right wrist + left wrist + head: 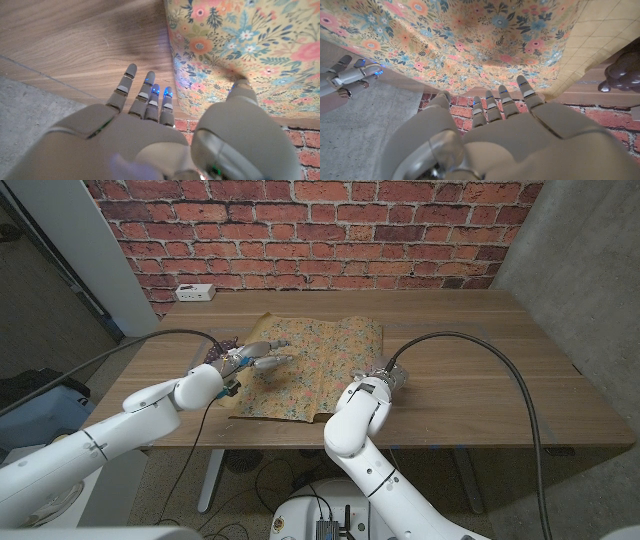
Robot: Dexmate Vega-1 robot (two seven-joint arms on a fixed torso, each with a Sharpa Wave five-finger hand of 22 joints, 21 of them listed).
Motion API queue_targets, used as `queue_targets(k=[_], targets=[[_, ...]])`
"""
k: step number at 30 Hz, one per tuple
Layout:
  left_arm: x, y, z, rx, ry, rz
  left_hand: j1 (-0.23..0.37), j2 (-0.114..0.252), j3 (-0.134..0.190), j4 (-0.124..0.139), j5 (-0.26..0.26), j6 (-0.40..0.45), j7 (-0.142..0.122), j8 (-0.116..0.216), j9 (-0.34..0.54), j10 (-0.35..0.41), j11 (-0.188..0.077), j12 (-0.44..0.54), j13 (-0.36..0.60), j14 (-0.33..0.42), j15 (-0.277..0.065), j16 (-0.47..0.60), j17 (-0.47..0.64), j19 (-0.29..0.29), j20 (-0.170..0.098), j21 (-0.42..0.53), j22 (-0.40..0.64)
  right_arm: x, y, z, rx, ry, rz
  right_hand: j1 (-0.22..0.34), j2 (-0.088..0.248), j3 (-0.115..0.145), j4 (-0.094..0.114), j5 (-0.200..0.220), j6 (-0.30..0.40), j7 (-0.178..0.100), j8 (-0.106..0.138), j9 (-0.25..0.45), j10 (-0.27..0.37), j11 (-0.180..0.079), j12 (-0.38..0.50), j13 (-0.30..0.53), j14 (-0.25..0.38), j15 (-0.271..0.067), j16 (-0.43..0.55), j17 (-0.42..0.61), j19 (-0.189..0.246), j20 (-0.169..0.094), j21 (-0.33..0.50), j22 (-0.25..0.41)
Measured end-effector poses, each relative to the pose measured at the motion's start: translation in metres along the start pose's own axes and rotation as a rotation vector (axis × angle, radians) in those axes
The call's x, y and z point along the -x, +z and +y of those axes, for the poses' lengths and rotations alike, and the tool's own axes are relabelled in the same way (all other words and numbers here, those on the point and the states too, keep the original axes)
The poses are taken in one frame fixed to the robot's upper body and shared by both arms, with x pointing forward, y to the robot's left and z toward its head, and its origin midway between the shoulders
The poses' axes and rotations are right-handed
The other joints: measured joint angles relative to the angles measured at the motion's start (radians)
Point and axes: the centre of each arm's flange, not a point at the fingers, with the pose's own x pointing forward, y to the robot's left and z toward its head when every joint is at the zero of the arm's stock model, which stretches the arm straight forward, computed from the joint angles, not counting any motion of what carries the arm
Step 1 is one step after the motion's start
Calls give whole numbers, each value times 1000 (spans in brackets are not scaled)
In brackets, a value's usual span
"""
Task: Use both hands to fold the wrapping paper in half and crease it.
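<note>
The floral wrapping paper (320, 365) lies spread on the middle of the wooden table (480, 350). My left hand (258, 360) reaches over its left part with fingers straight and apart, holding nothing. In the left wrist view that hand (510, 130) points at the paper (485, 35), whose gridded pale underside (600, 35) shows at one turned-up edge. My right hand (382, 380) is at the paper's right edge. The right wrist view shows its fingers (145, 95) stretched on bare wood beside the paper (250, 40) and its thumb (242, 92) on the paper's edge.
A dark purple object (213, 355) sits just left of the paper, near my left hand, and shows again in the left wrist view (622, 75). A white power strip (195, 292) lies at the table's back left. A brick wall stands behind the table.
</note>
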Motion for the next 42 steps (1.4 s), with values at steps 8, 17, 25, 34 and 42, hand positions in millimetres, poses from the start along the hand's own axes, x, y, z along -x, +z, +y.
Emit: queue_targets(k=[8,17,25,34,42], targets=[[-2,-2,1,7,-4,-4,-9,-1,-4,4,0,-4,-4,-2,0,0,0,0,0,0,0,0,0,0,0,0,0,-8,7,3,44,35,54,123,20,14,-54,14,-112,-8,-30,3,-56,-39,0,19,93,0,61,39,74,-54,12,2],[-5,-3,1,15,-10,-7,-19,0,-8,8,0,-4,-4,-4,0,0,0,0,0,-4,4,0,0,4,4,-5,0,-17,16,6,93,66,84,399,80,43,-119,34,-105,34,-13,14,-24,-6,33,48,320,-12,287,207,291,-136,98,15],[-11,-8,1,25,-17,1,-27,1,-8,8,0,-11,-7,-4,0,-4,4,-9,0,-4,4,0,0,0,8,-7,0,-22,16,6,37,29,101,760,119,118,-133,40,38,66,15,27,127,12,97,50,551,-68,417,332,442,-219,205,15],[-17,-10,2,30,-23,-1,-33,-4,-12,12,0,-13,-5,-4,0,-4,4,-9,0,-4,4,0,0,0,8,-11,0,-20,15,1,-38,-77,79,801,125,127,-127,16,68,59,23,31,157,10,105,44,575,-82,425,354,449,-215,227,21],[-23,-11,4,33,-28,-6,-37,-8,-12,12,0,-13,-5,-4,-2,-4,4,-9,0,-4,4,0,0,0,8,-11,0,-17,10,-19,-52,-203,64,808,132,130,-123,6,73,54,23,31,156,10,105,39,575,-82,423,364,445,-219,228,21]])
